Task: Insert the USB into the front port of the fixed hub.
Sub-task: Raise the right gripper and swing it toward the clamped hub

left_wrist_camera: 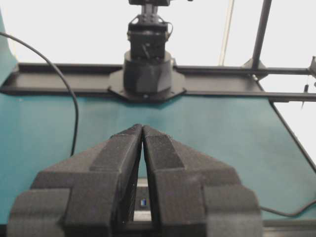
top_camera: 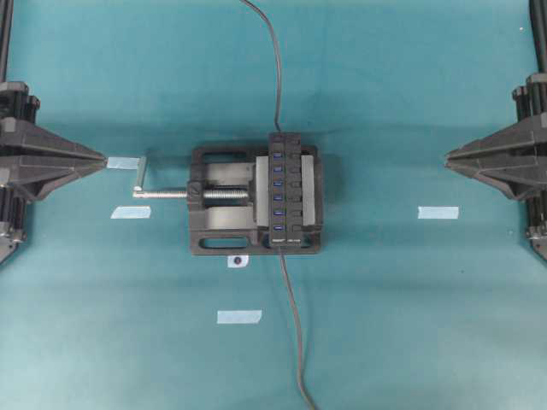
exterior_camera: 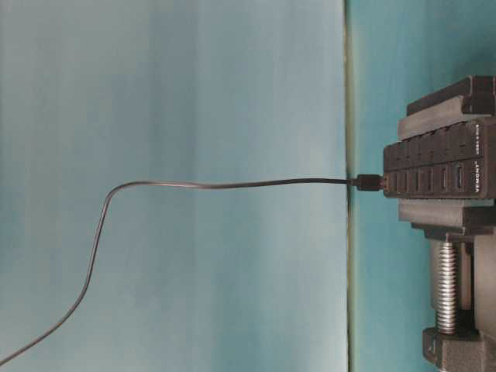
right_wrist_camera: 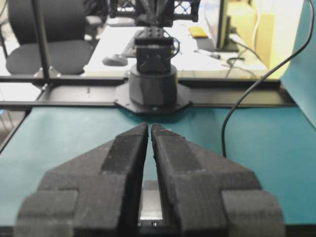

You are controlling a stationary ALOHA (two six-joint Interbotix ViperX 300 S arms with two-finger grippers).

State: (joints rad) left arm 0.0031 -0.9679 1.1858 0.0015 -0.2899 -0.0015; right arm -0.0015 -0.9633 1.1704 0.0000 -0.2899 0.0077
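The USB (exterior_camera: pixel 368 183), a small black plug on a long thin wire, sits in the end port of the fixed hub (top_camera: pixel 285 190). The left gripper (left_wrist_camera: pixel 142 129) and right gripper (right_wrist_camera: pixel 149 128) are pinched together, holding nothing.

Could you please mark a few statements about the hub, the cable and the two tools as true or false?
1. The fixed hub sits clamped in the black screw vise. True.
2. The left tool holds the USB. False: it is shut on nothing, well away from the hub.
3. The USB meets the hub at the end away from its white print. True.
4. The right tool stands wide open. False: it is shut and empty.
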